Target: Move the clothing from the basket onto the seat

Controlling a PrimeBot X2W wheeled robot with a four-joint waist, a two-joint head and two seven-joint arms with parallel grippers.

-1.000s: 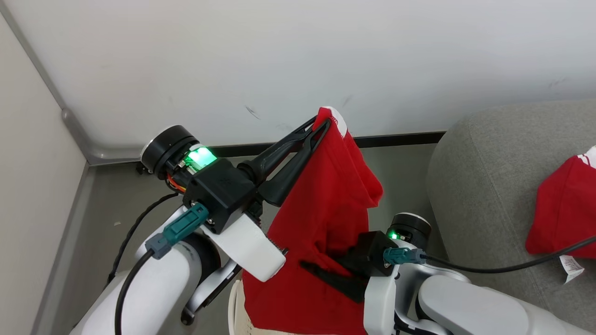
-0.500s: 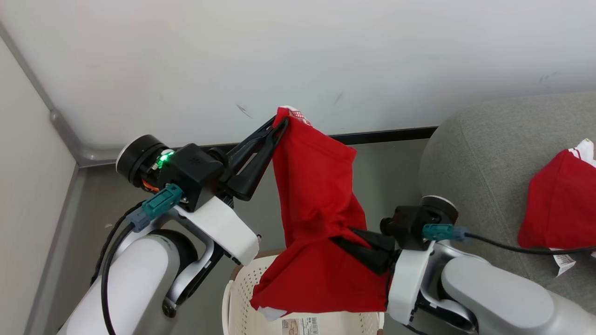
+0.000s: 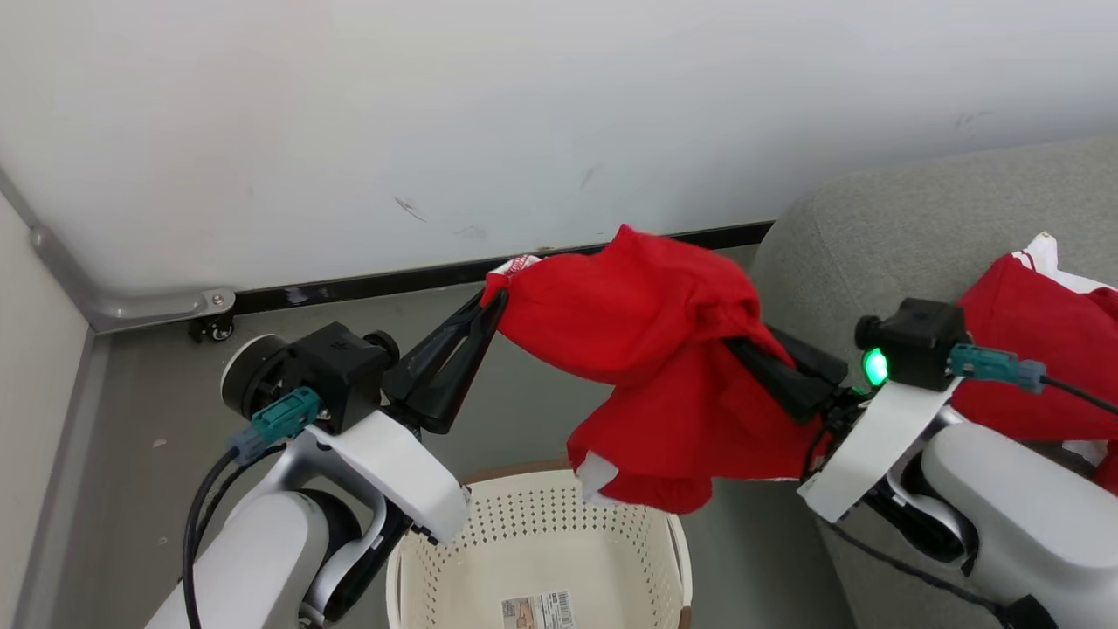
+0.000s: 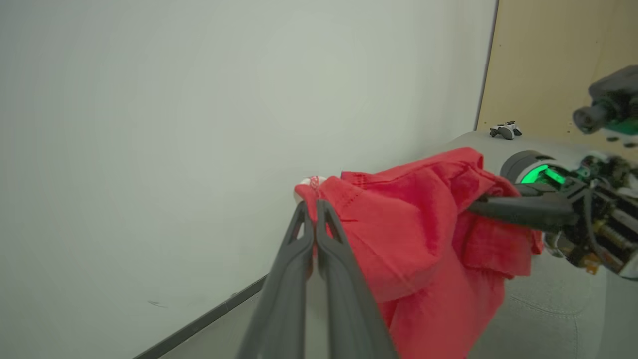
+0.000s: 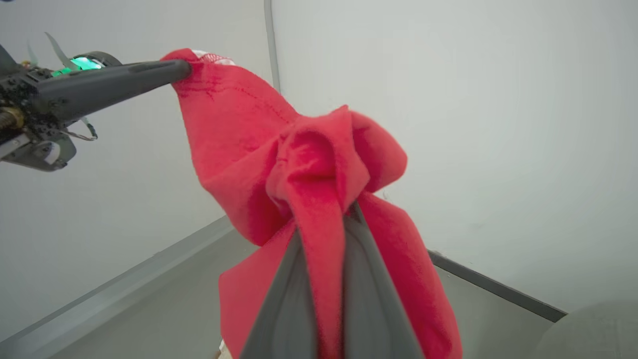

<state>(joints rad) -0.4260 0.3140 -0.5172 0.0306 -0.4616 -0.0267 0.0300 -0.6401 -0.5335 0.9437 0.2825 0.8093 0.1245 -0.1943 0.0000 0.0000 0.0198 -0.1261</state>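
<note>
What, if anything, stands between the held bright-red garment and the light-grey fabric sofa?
The right gripper does. The bright-red soft garment hangs between the left gripper and right gripper, above the cream perforated plastic basket; the light-grey fabric sofa lies beyond the right one.

I'm getting bright, even, diffuse light on every feed, with no glare off the wall [image 3: 437, 105]. Shadows in the folds of the red garment [image 3: 664, 349] are soft. The green status light [image 3: 873, 367] blooms slightly. On the left wrist feed the right gripper [image 4: 472, 208] smears toward the frame edge. On the right wrist feed its fingers [image 5: 279, 309] look soft, close to the lens.
</note>
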